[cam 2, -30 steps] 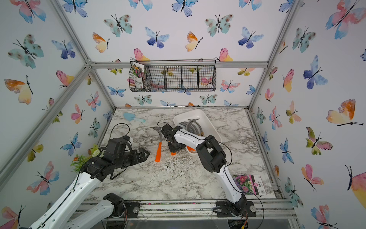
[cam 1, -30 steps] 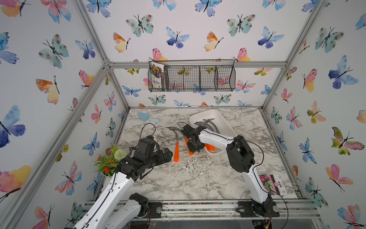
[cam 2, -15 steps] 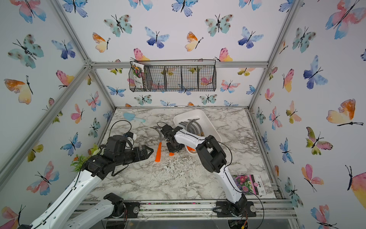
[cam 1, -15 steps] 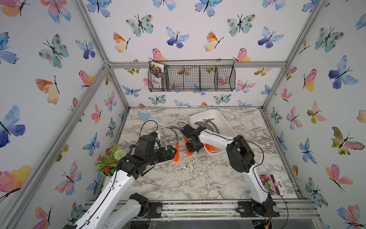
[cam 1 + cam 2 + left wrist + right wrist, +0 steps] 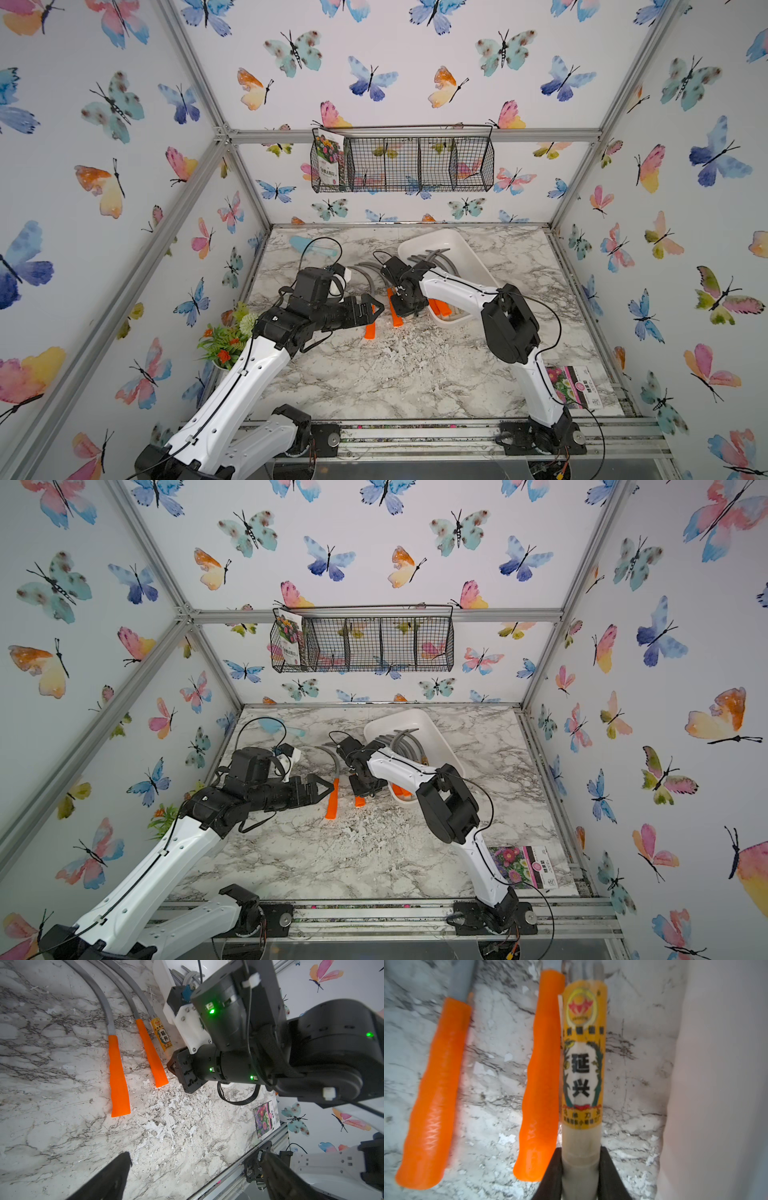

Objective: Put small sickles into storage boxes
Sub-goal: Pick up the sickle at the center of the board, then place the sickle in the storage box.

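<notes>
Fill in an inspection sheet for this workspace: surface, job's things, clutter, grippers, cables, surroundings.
Surface: marble table, scuffed near the middle.
Job's things: two orange-handled sickles and one pale-handled sickle beside the white tray; other sickles inside it.
Clutter: seed packet, blue trowel, plant.
Grippers: left gripper open, empty; right gripper shut on the pale-handled sickle.
Cables: black cable loops at both wrists.
Surroundings: butterfly walls, wire basket holding a packet.

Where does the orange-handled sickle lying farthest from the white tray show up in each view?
In a top view: orange-handled sickle, mid-table, left of the other orange handle.
In a top view: same spot, handle partly hidden.
Left wrist: outermost handle, farthest from the white tray.
Right wrist: outermost handle, two handles between it and the tray wall.
Shared landmark: white tray.
</notes>
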Robot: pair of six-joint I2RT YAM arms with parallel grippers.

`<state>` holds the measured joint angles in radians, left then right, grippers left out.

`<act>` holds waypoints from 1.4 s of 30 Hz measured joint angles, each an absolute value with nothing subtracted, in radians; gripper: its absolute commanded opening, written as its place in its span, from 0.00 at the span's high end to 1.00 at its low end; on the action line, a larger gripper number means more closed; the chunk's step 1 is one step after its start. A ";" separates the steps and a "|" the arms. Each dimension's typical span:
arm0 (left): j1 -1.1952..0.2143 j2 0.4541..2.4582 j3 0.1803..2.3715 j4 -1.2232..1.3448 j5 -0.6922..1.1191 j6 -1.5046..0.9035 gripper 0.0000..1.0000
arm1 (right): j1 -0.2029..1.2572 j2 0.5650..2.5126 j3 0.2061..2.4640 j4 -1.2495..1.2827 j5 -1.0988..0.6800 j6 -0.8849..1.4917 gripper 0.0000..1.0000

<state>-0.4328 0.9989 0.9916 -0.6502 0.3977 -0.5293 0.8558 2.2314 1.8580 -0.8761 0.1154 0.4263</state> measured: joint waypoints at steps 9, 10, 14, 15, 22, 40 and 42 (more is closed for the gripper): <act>-0.432 0.999 1.051 -0.645 0.356 -0.515 0.02 | 0.847 2.170 1.895 -0.893 0.104 0.437 0.99; -0.431 0.999 1.053 -0.639 0.356 -0.515 0.02 | 0.845 2.168 1.900 -0.894 0.101 0.437 0.99; -0.431 0.999 1.056 -0.618 0.359 -0.511 0.02 | 0.831 2.160 1.913 -0.902 0.090 0.437 0.99; -0.431 0.999 1.057 -0.612 0.361 -0.509 0.02 | 0.825 2.157 1.914 -0.905 0.088 0.437 0.99; -0.431 1.024 1.087 -0.566 0.384 -0.490 0.02 | 0.773 2.110 1.914 -0.926 0.082 0.424 0.99; -0.432 1.159 1.101 -0.458 0.472 -0.482 0.02 | 0.602 1.948 1.728 -0.944 0.138 0.331 0.99; -0.434 1.176 1.101 -0.444 0.484 -0.482 0.02 | 0.585 1.938 1.699 -0.943 0.145 0.326 0.99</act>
